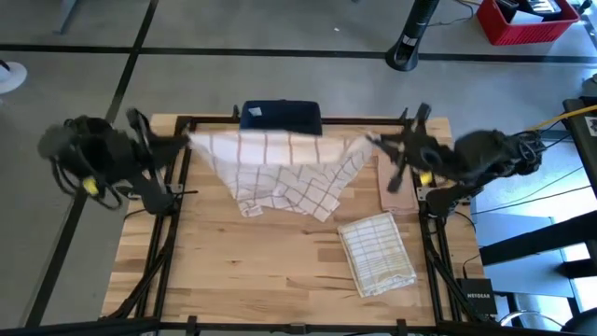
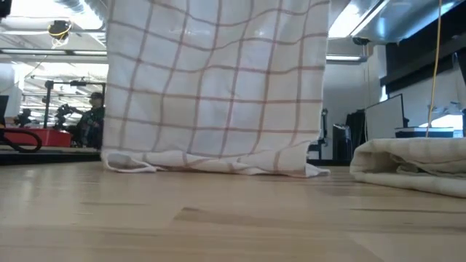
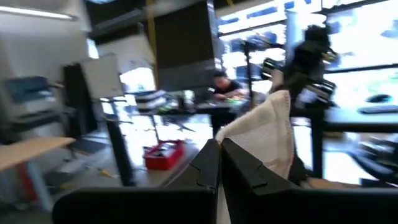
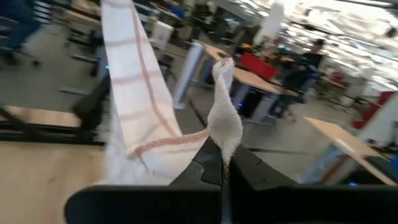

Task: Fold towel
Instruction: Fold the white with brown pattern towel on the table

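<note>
We hold the checked towel (image 1: 280,168) stretched | left gripper (image 1: 191,142) and right gripper (image 1: 373,142) each clamped on a top corner | hem touching table (image 1: 242,271), ready for folding

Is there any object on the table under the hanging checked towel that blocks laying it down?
Nothing visible does. The checked towel hangs between the left gripper and right gripper, its lower edge on bare wood. The folded towel lies apart, nearer the right arm.

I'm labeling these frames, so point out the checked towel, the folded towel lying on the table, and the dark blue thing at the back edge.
checked towel (image 1: 280,168), high view, hanging middle.
folded towel (image 1: 377,252), high view, top face.
dark blue thing (image 1: 281,116), high view, its centre.
</note>
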Available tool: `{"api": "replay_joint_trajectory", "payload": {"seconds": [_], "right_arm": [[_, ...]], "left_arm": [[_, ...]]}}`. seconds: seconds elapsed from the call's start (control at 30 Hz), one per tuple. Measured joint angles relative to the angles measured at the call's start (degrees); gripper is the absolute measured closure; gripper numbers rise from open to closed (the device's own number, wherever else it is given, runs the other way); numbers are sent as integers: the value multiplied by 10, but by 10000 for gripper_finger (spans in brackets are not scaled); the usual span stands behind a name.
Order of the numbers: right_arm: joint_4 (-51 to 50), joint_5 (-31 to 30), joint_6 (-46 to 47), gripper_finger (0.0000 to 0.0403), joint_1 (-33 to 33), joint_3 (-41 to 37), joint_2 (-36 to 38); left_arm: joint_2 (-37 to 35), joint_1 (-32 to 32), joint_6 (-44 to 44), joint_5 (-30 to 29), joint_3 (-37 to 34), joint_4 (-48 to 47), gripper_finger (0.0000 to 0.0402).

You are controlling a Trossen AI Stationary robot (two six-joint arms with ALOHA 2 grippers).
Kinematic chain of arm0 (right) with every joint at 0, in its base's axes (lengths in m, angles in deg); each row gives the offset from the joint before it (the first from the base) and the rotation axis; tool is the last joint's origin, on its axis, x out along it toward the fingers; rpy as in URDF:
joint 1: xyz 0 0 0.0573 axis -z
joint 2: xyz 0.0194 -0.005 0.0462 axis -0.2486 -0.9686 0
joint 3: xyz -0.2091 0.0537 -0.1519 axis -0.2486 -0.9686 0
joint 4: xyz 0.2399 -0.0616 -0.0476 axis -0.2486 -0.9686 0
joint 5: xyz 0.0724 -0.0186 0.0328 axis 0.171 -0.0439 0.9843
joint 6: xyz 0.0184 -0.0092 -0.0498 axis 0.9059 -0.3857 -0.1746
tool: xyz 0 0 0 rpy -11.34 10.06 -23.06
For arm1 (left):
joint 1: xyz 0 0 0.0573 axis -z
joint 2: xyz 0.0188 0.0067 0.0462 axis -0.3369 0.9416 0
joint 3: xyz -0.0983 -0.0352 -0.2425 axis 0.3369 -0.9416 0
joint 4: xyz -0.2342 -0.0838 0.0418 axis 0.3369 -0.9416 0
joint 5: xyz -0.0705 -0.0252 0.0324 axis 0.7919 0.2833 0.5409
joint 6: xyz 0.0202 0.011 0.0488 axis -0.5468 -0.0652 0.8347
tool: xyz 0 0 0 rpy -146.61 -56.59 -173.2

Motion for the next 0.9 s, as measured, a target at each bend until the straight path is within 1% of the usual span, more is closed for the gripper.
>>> {"api": "replay_joint_trajectory", "payload": {"seconds": [0.1,0.2,0.37,0.47,0.57,0.63,0.7,0.8,0.9], "right_arm": [[3,-8,14,400,-67,0,-3],[19,-9,45,400,-130,0,-6],[58,-25,70,399,-221,0,-24],[104,-34,69,399,-263,0,-37],[190,-47,26,399,-299,0,-50],[259,-62,-30,398,-322,5,-60],[313,-82,-91,398,-340,26,-71],[340,-126,-157,398,-359,71,-84],[332,-170,-172,398,-361,106,-93]], "left_arm": [[32,35,-53,20,0,-10,400],[70,72,-59,41,0,23,400],[132,129,-12,42,0,127,400],[165,156,18,42,0,229,400],[192,180,74,52,0,358,400],[206,191,136,71,7,446,400],[216,201,200,87,27,505,400],[223,211,281,101,65,533,400],[223,212,316,99,98,530,400]]}}
